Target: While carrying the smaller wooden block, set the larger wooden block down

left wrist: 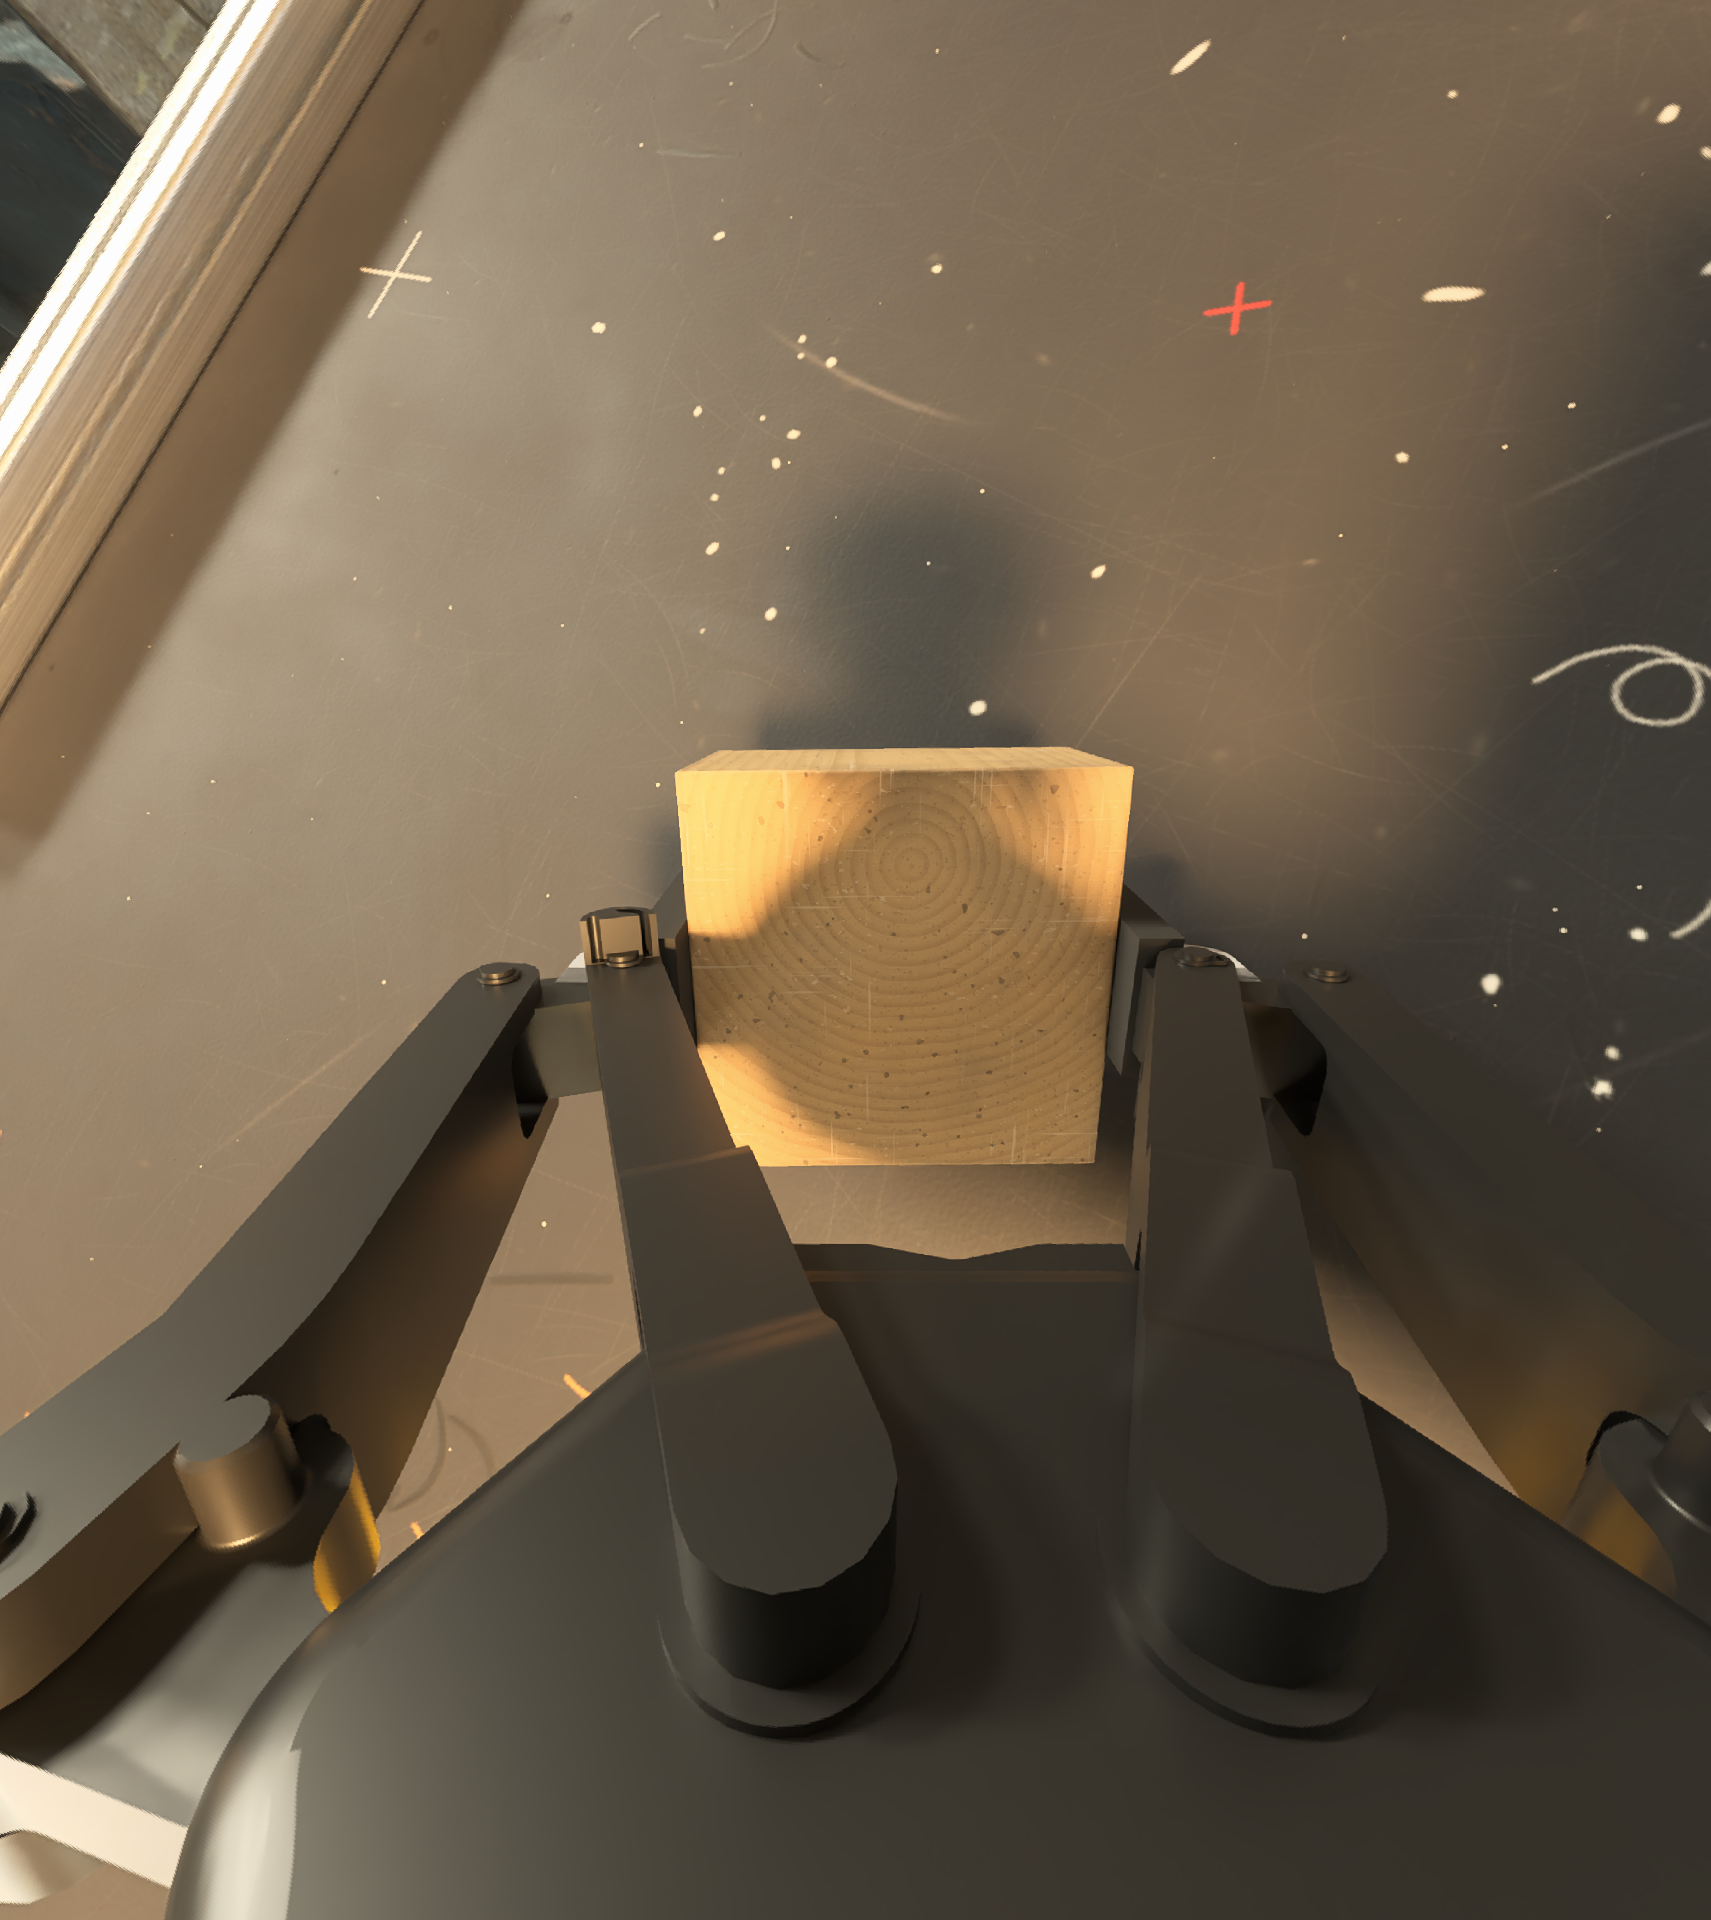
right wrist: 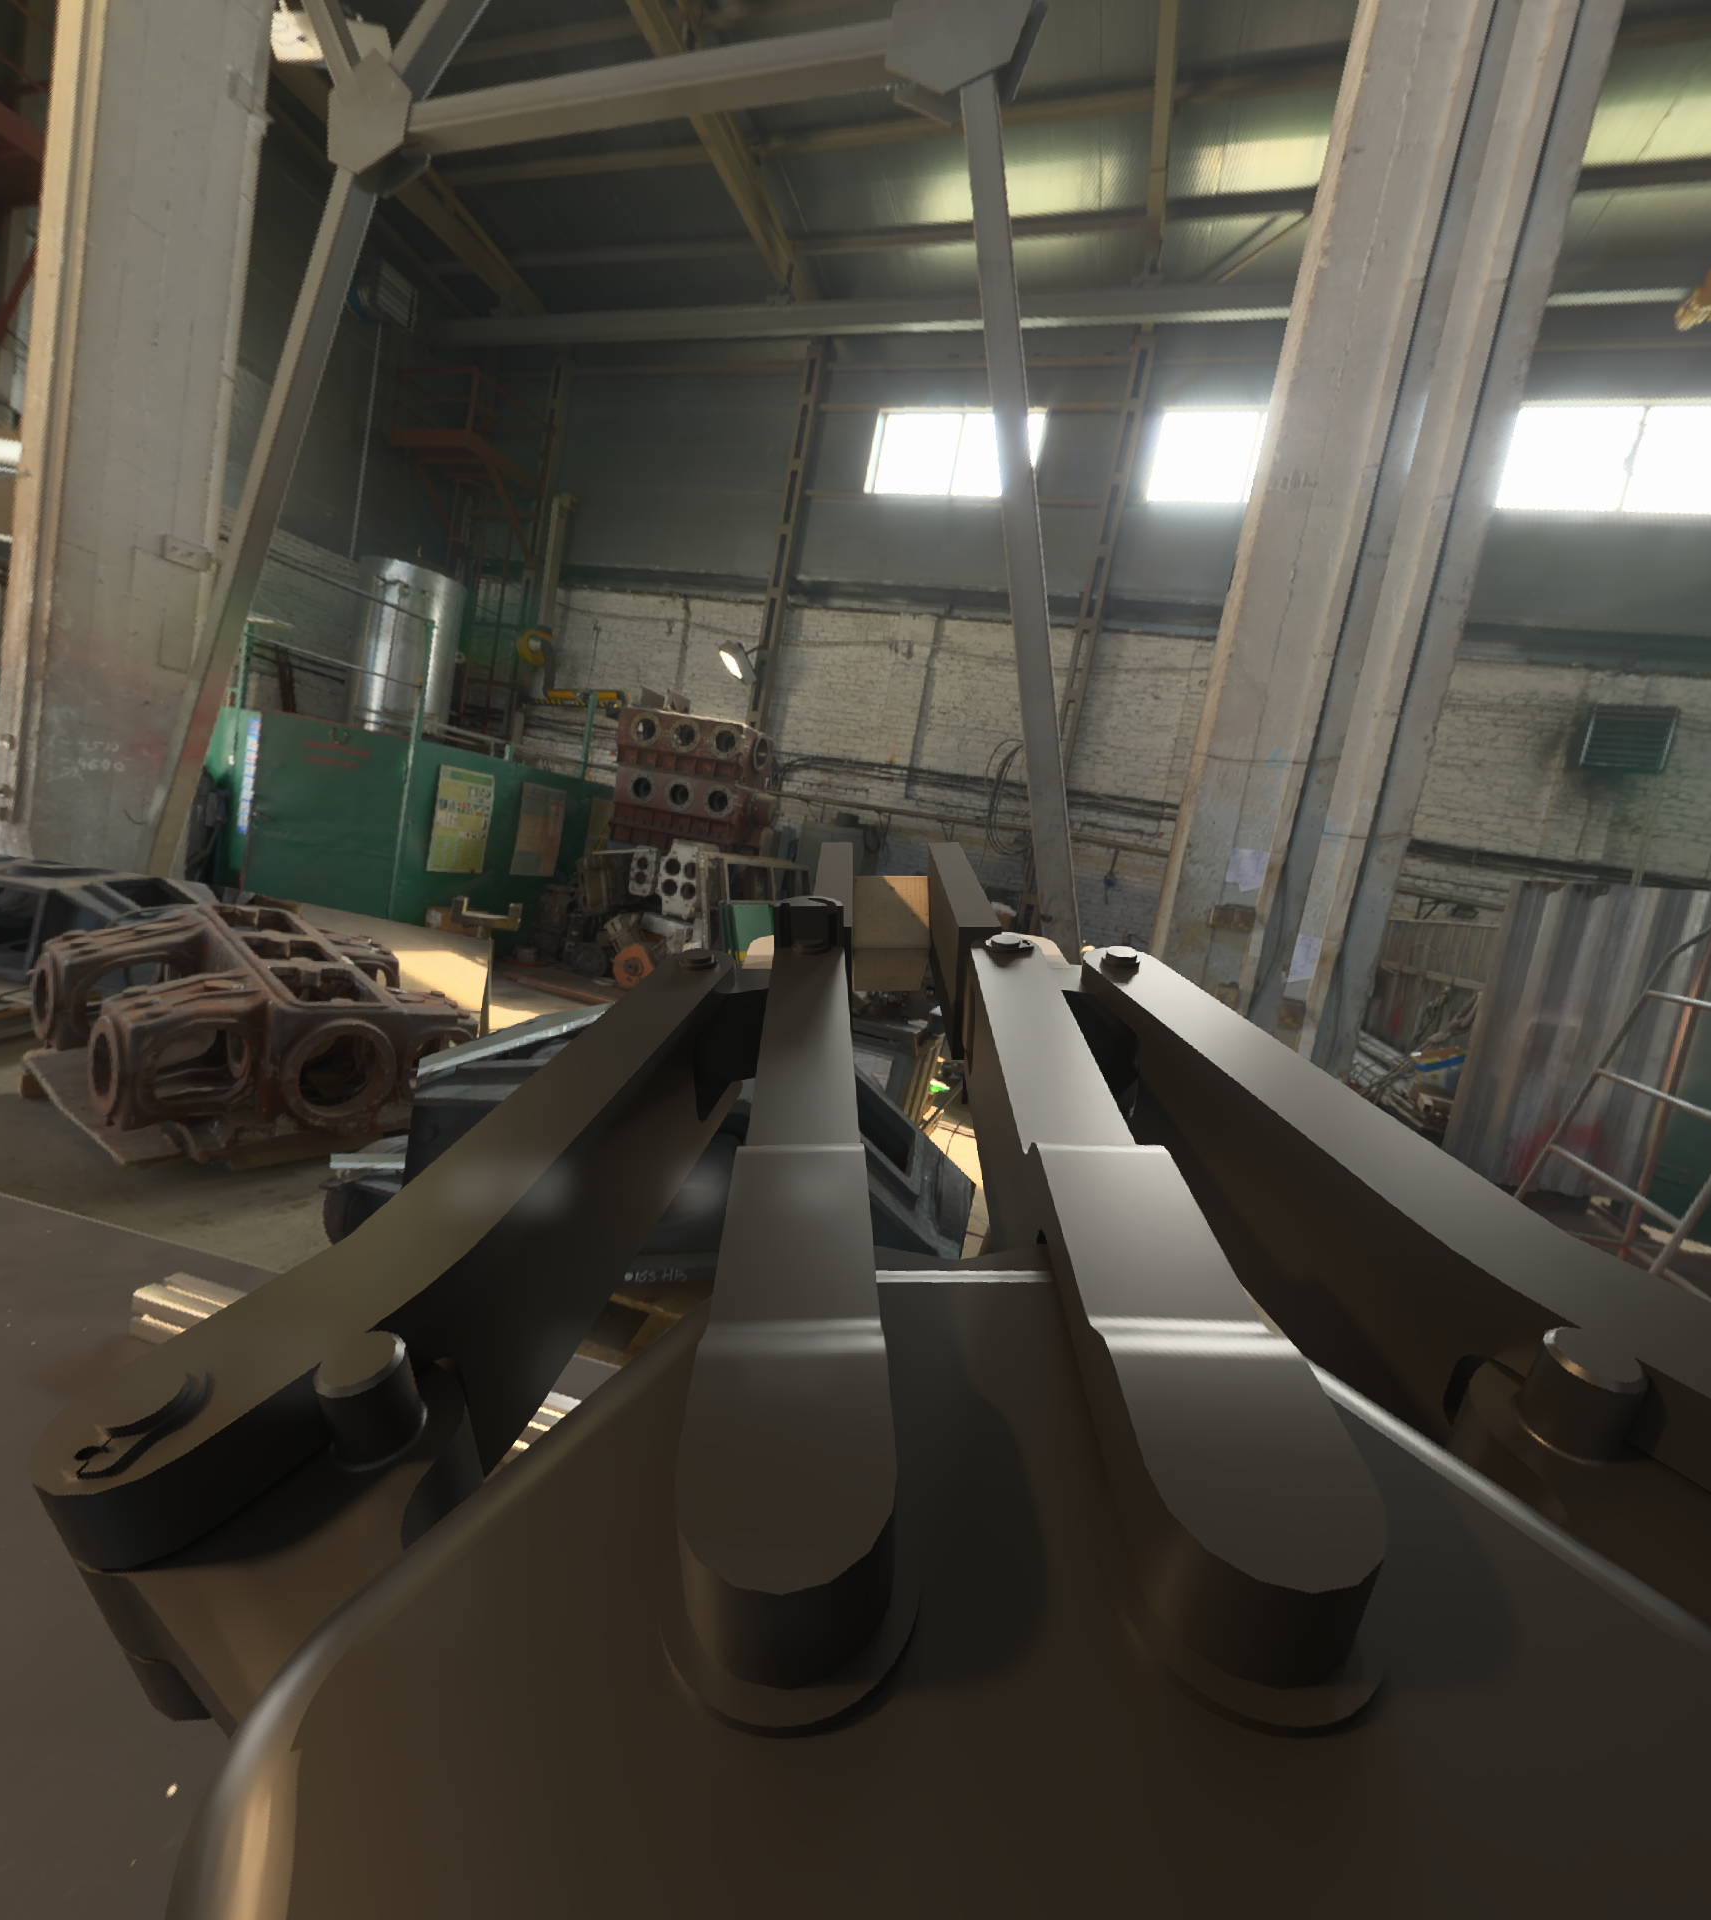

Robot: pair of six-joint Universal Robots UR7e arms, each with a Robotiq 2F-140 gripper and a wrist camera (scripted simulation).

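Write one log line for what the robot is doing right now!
left gripper: shut on big block, above table | right gripper: shut on small block, held up off the table | big block: not set down yet

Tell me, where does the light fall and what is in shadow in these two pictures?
Left wrist view: warm light on the larger block, crossed by a dark shadow, with another shadow on the table beyond. Right wrist view: bright windows glare; the smaller block sits dim.

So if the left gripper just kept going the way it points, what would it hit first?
The left gripper is shut on the larger wooden block and points down at the dark tabletop. The block's far end would probably meet the tabletop first; the gap between them is unclear.
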